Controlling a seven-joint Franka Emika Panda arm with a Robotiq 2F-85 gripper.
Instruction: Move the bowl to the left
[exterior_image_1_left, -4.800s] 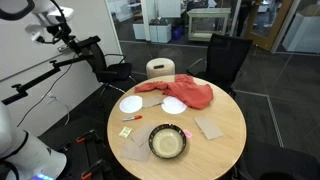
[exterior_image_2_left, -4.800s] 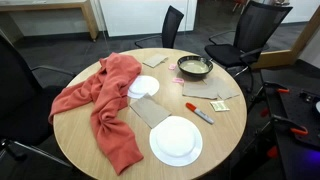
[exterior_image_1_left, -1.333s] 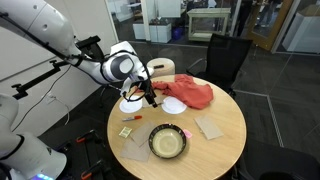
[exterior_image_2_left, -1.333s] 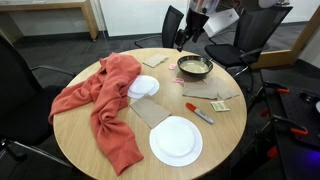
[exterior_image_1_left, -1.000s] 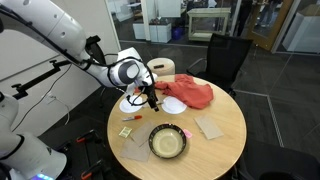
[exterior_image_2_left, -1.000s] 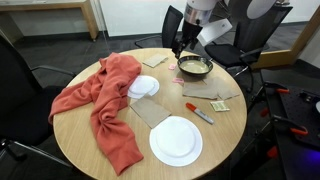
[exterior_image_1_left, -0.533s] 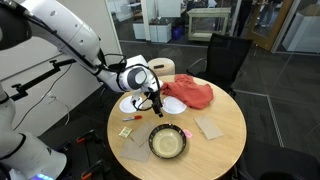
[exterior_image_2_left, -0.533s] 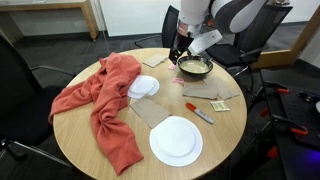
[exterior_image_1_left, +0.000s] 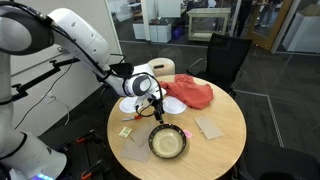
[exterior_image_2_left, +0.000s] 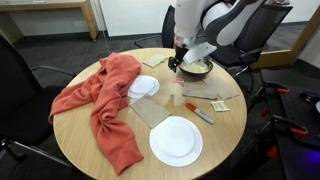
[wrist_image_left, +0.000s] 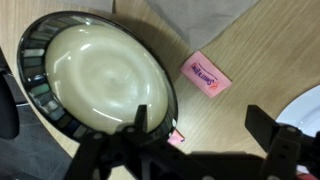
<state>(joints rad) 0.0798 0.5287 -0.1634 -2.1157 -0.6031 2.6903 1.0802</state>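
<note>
The bowl (exterior_image_1_left: 168, 143) has a dark rim and a pale beige inside. It sits on the round wooden table (exterior_image_1_left: 226, 135) near its edge, and shows in both exterior views (exterior_image_2_left: 199, 68). In the wrist view the bowl (wrist_image_left: 95, 78) fills the upper left. My gripper (exterior_image_1_left: 158, 113) is open and empty, hovering just above the bowl's rim. Its fingers (wrist_image_left: 203, 128) straddle the rim's edge in the wrist view, one over the bowl, one over bare wood. In an exterior view the gripper (exterior_image_2_left: 178, 62) hides part of the bowl.
A red cloth (exterior_image_2_left: 98, 100) is draped across the table. There are two white plates (exterior_image_2_left: 176, 139) (exterior_image_2_left: 143, 87), some napkins (exterior_image_1_left: 210, 127), a pink packet (wrist_image_left: 206, 73), a red-and-grey marker (exterior_image_2_left: 198, 112) and small cards. Black office chairs (exterior_image_2_left: 247, 35) stand round the table.
My arm has come in from off the table and lowered over the bowl's rim. The bowl has not moved.
</note>
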